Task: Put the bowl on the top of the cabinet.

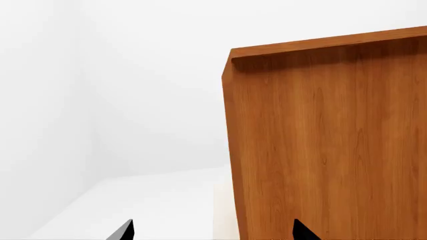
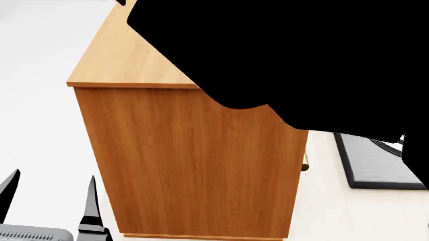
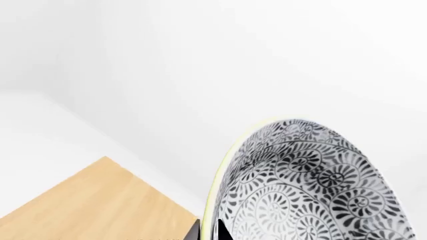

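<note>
Bowl (image 3: 307,185) clamped at its rim in my right gripper (image 3: 208,231), carried above a corner of the cabinet (image 2: 194,170) top; next: lower flat, inboard of edges, release; left gripper (image 1: 212,231) spread, empty.

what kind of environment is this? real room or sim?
Likely a bare simulated test room: flat, featureless white walls and floor, one wood-grain cabinet, and a patterned bowl at the right end effector above its top. A black stove plate suggests a kitchen.
</note>
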